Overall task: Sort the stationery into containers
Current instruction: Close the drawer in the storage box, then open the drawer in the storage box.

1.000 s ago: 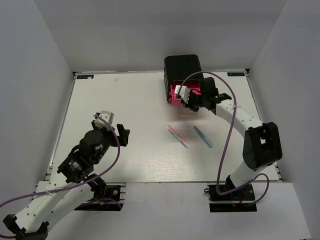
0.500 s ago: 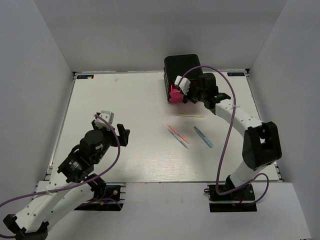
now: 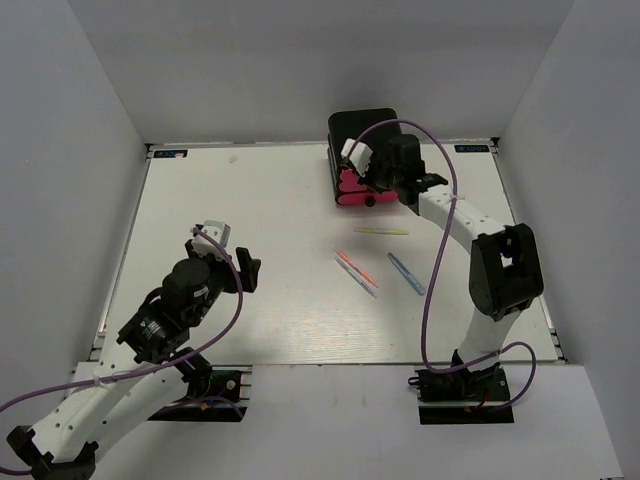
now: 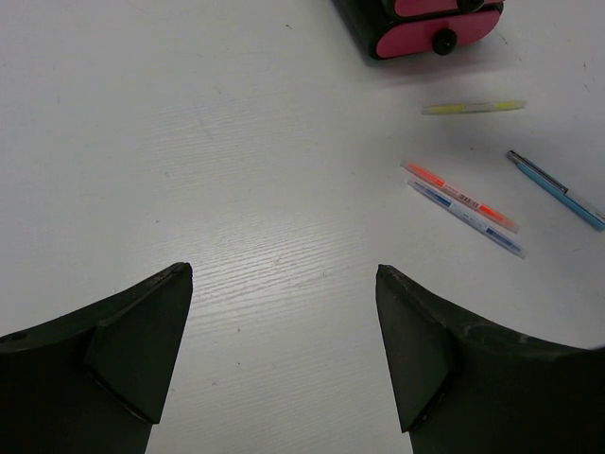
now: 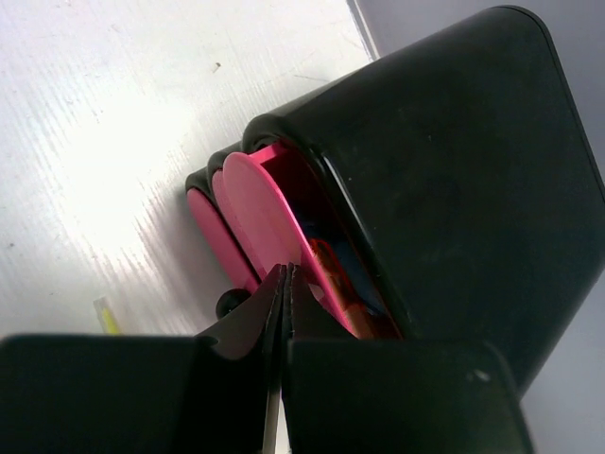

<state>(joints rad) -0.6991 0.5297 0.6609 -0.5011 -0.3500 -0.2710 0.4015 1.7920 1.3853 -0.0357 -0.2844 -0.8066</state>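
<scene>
The right gripper (image 5: 284,276), fingers pressed together, has its tips at the front of the top pink drawer (image 5: 253,203) of the black drawer box (image 5: 454,142). The drawer is ajar. Only the right wrist view shows the orange and blue pieces (image 5: 333,279) inside it. In front of the box lie a yellow stick (image 3: 381,231), an orange pen (image 3: 355,265), a blue pen (image 4: 465,218) and a light-blue pen (image 3: 406,273). The left gripper (image 4: 284,274) is spread and empty, well apart from the box.

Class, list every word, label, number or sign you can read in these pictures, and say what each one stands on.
Nothing here can be read.
Dark print on the orange pen: too small to read.
The left blue sticker at the table's far edge: blurred, unreadable.
The right blue sticker at the table's far edge: blurred, unreadable.
</scene>
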